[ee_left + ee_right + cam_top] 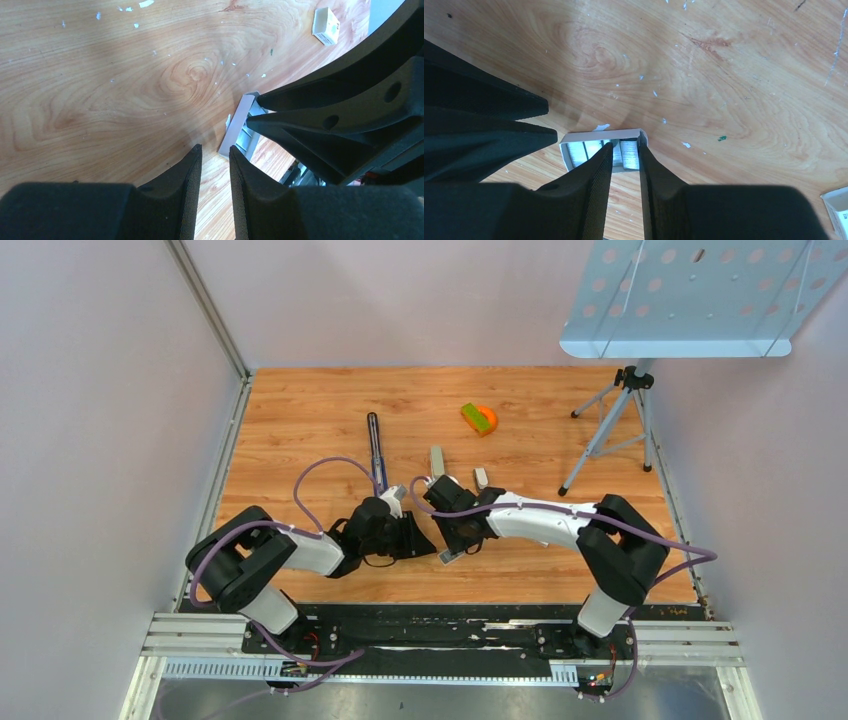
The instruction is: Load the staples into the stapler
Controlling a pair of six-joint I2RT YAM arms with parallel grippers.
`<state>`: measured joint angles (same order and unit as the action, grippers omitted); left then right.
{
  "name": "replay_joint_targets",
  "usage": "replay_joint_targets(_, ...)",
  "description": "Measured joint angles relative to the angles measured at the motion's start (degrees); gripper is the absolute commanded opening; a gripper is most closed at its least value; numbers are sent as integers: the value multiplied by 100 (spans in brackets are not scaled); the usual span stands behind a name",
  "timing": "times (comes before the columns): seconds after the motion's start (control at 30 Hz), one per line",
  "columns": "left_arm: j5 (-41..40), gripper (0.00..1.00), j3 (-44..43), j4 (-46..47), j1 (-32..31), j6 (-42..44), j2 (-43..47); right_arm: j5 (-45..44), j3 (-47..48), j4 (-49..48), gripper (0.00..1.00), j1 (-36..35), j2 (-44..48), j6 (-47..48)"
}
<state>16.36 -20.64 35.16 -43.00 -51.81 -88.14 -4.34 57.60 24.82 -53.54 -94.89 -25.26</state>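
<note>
The stapler lies opened out long and dark on the wooden floor, beyond both arms. A small white open box rests near the front edge and holds silvery ribbed staples. My right gripper reaches into the box. Its fingers stand close on either side of the rightmost block of staples, not yet closed on it. My left gripper hovers just left of the box, with a narrow gap and only floor between its fingers. In the top view the two grippers nearly meet.
An orange and green object sits at the back. Two small pale pieces lie behind the right wrist. A tripod with a perforated tray stands back right. A small white carton lies nearby.
</note>
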Motion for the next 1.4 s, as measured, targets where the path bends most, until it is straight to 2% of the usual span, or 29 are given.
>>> replay_joint_targets(0.23,2,29,0,68,0,-33,-44,-87,48,22,27,-66,-81,90)
replay_joint_targets(0.57,-50,29,0,-66,-2,2,55,-308,129,83,18,-170,-129,164)
replay_joint_targets(1.13,-966,32,-455,-1836,55,629,1394,-605,173,136,17,-205,343,173)
replay_joint_targets(1.4,-929,26,-455,-2315,393,793,1467,-833,170,136,17,-44,313,240)
